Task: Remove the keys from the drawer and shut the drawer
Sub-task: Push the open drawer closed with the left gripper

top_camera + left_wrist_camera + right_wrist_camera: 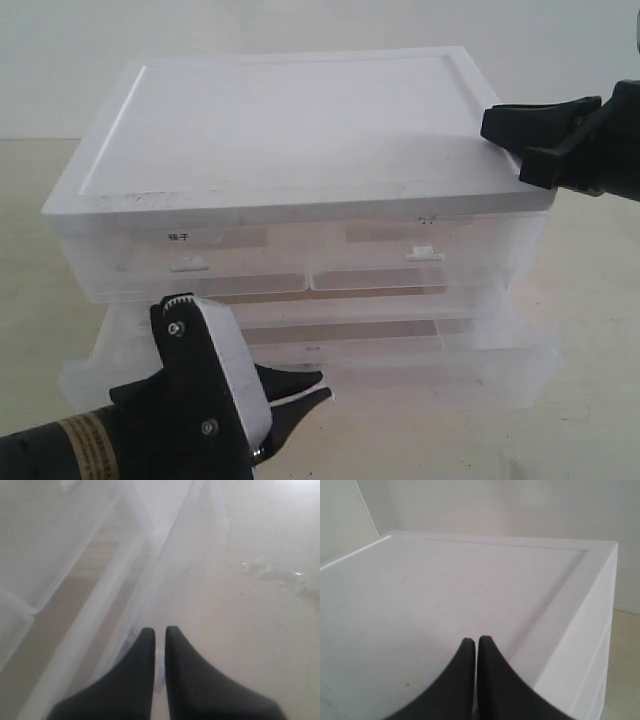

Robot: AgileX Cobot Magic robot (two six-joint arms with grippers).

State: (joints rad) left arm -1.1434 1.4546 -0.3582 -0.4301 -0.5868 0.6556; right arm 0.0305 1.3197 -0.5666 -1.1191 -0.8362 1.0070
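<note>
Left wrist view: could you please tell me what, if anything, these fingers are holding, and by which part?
The left gripper appears shut on the drawer, pinching the thin pale tab at its front edge; only a sliver shows between the fingers.

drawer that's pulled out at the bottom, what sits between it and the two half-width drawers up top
Nothing; it sits directly under them, as shown in the exterior view.

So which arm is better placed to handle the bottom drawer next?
Left. The left gripper is shut right at the drawer front, low down. The right gripper, also shut, is up at the right corner of the cabinet top, away from the drawer.
</note>
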